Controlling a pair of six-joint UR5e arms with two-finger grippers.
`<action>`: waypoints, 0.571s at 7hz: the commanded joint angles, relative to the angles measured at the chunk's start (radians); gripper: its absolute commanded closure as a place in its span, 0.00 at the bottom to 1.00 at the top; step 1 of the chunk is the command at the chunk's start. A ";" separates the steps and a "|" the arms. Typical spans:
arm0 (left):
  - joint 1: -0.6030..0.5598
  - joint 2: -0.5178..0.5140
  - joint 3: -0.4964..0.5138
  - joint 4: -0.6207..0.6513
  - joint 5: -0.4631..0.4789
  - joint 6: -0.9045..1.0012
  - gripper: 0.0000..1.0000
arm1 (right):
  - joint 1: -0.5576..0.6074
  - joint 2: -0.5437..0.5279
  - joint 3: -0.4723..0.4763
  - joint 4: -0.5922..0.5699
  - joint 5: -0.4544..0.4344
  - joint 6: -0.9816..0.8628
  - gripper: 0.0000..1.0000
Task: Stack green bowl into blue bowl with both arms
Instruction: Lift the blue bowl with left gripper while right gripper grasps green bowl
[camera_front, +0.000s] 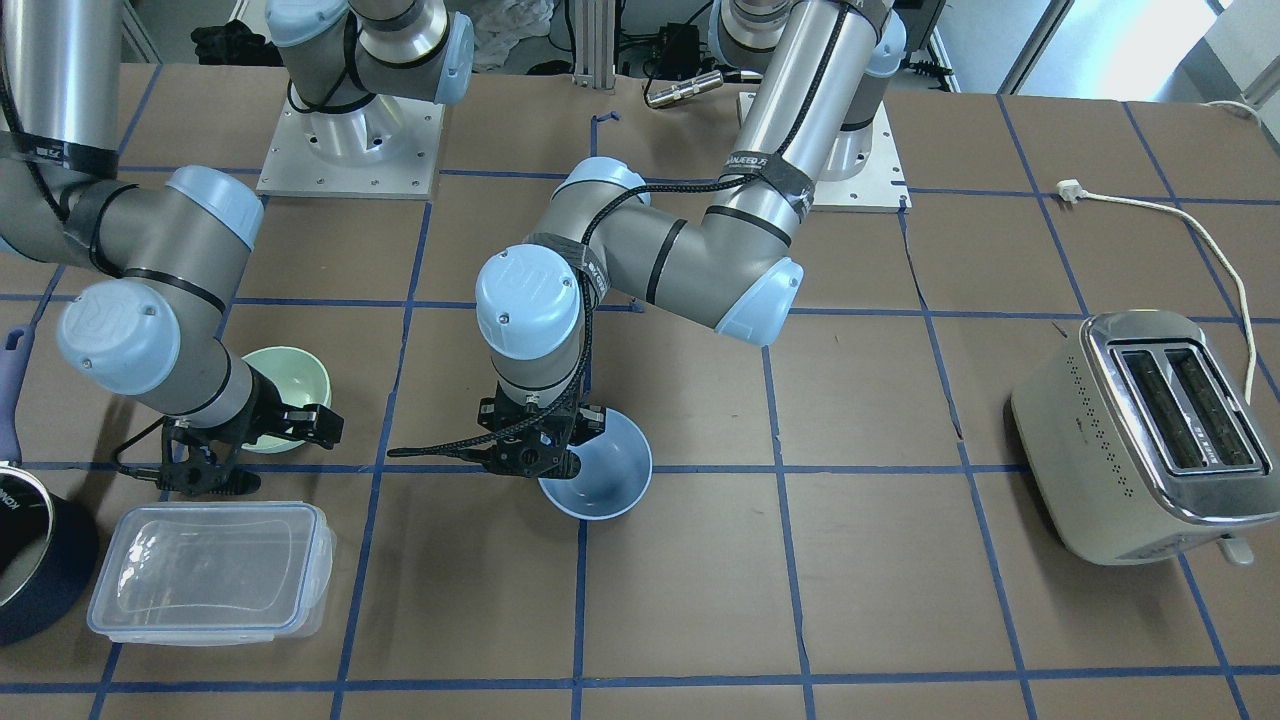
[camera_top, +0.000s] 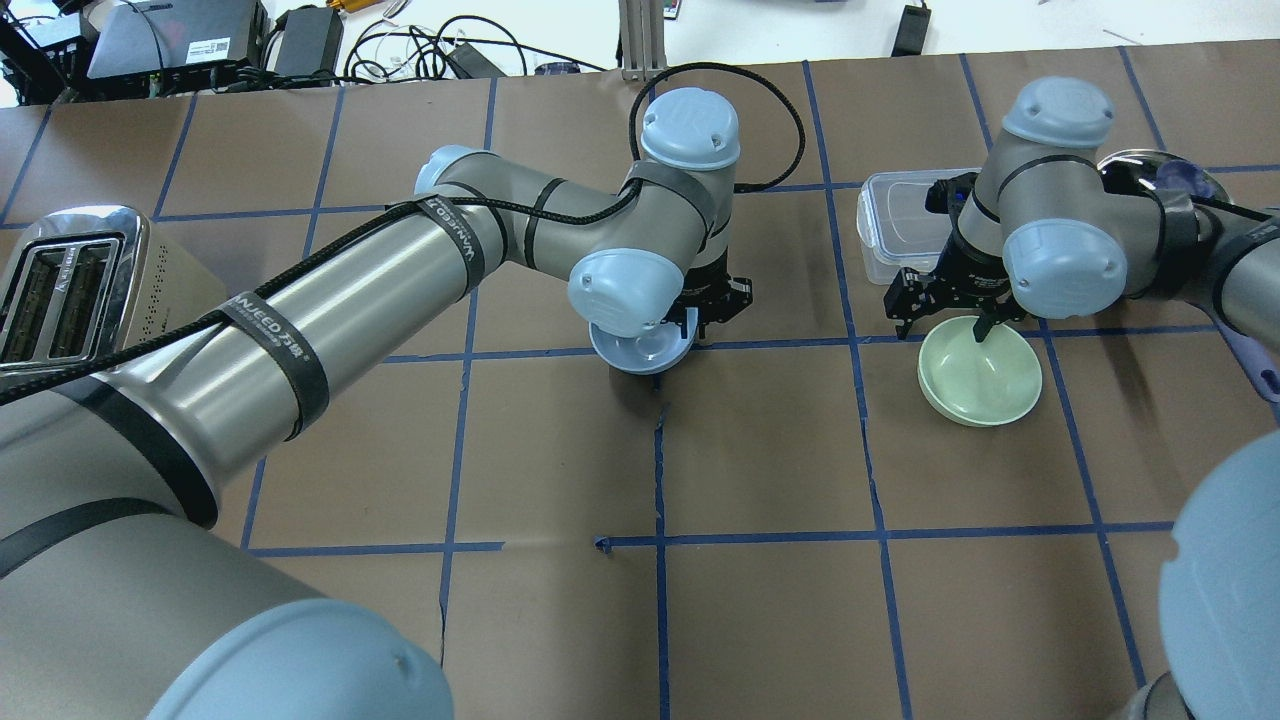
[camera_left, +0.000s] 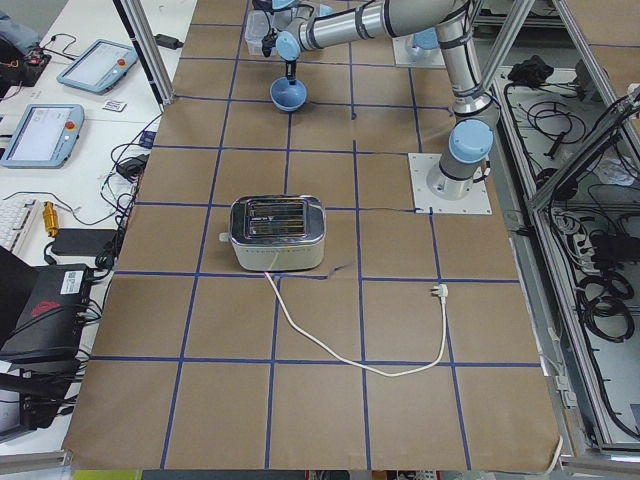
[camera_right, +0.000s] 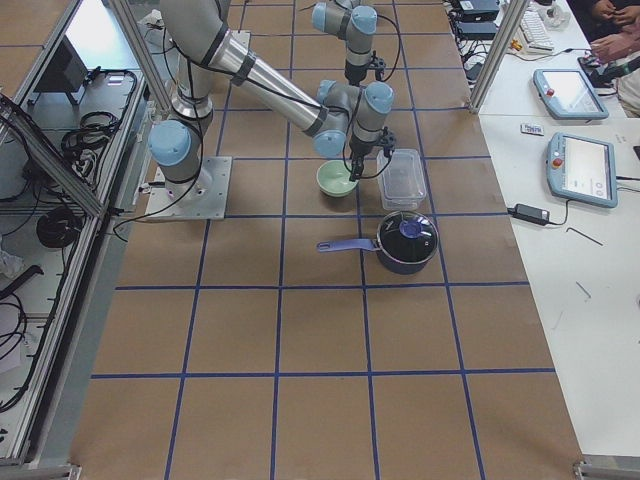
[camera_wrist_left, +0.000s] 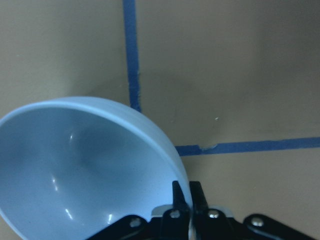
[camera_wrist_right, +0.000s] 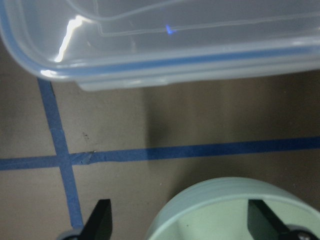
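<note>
Here, one end effector is placed at each bowl.
The blue bowl (camera_wrist_left: 85, 165) is held tilted, its rim pinched by the left end effector (camera_wrist_left: 186, 192), well apart from the clear lidded container (camera_front: 210, 570) toward the robot's right. The green bowl (camera_top: 985, 385) is set upright on the counter (camera_front: 900, 620) just beside that container, on its robot-facing side. The right end effector (camera_top: 943, 318) is spread wide astride the rim, with nothing gripped.

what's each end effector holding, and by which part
Left end effector pinches the blue bowl by its rim; right end effector is open over the green bowl, holding nothing.
</note>
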 joint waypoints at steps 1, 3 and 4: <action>0.000 0.031 0.003 0.017 0.005 0.021 0.00 | 0.000 -0.001 -0.007 0.003 0.001 0.006 0.92; 0.063 0.095 0.035 0.002 0.005 0.061 0.00 | -0.002 -0.009 -0.014 0.008 -0.001 0.003 1.00; 0.121 0.138 0.051 -0.125 0.005 0.074 0.00 | -0.002 -0.011 -0.015 0.009 -0.008 -0.003 1.00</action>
